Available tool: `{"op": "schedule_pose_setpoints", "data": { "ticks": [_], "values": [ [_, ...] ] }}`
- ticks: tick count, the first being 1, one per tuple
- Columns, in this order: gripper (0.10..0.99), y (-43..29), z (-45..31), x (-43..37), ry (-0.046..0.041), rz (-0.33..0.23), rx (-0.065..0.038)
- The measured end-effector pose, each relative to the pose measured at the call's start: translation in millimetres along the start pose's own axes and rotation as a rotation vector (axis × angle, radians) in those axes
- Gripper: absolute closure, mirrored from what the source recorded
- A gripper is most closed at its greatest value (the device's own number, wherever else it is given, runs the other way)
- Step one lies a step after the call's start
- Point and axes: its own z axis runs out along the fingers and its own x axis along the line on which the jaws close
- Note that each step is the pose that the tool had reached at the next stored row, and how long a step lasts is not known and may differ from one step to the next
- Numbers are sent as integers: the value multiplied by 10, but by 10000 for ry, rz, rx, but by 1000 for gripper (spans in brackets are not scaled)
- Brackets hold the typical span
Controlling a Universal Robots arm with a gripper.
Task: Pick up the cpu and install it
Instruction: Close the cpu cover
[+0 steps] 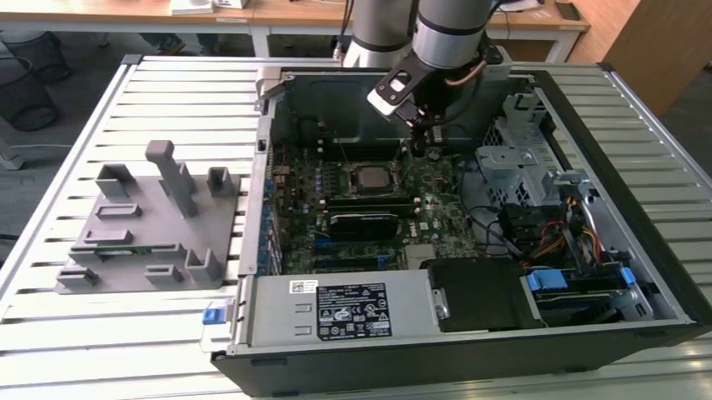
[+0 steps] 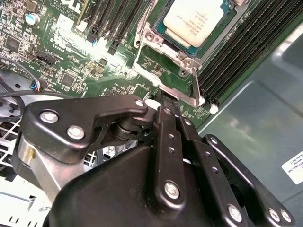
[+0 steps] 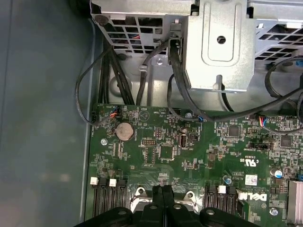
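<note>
The cpu shows its pale silver top in the second wrist view, lying flat inside the motherboard socket with the metal frame around it. In the exterior view the socket sits mid-board inside the open computer case. My gripper hangs just beyond the socket, toward the exterior view's right. Its black fingers are pressed together with nothing between them, tips down at the socket's edge by the thin metal lever. The first wrist view has my gripper meeting the board between the slot ends.
A grey plastic holder stands on the slatted table at the exterior view's left. Inside the case are memory slots, a drive cage, cable bundles and a power supply. A metal bracket and black cables lie beyond the board.
</note>
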Motion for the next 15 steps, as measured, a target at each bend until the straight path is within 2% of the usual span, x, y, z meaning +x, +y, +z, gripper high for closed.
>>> {"op": "schedule_pose_setpoints", "data": {
  "ticks": [9, 15],
  "values": [
    [980, -120, 9, 6, 0, 0, 0],
    [980, -164, 35, 7, -1, 0, 0]
  ]
}}
